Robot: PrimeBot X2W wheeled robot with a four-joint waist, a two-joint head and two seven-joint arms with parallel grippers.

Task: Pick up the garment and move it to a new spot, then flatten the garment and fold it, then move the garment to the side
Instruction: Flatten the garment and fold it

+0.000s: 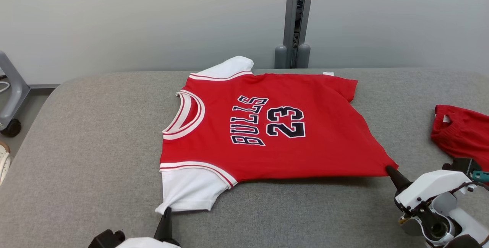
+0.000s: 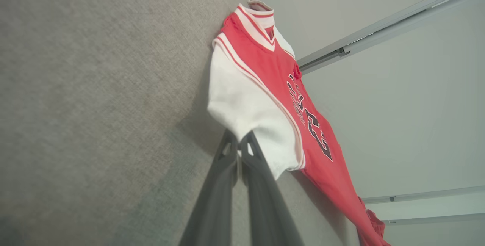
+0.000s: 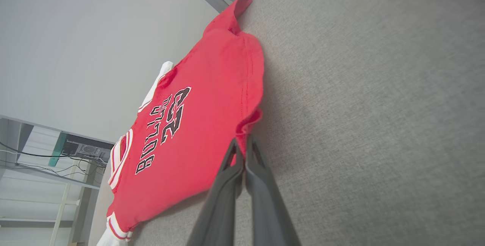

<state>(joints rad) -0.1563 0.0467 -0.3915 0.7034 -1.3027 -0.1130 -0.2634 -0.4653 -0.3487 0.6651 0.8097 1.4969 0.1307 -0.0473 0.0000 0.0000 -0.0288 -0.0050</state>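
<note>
Red jersey (image 1: 267,133) spread on grey table (image 1: 76,145); left gripper (image 1: 167,211) clamps its near white sleeve (image 1: 187,188), right gripper (image 1: 388,169) its near hem corner (image 1: 380,162).

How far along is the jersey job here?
Done: the red-and-white Bulls jersey lies spread on the grey padded table. In hand: the left gripper pinches its near white sleeve, the right gripper its red hem corner, apparently stretching it flat. Left: folding and moving aside; no fold shows.

Table (image 1: 76,133) lies open left of the jersey (image 1: 267,133). Red shorts (image 1: 462,133) obstruct the right edge. A post (image 1: 296,18) stands behind.
</note>
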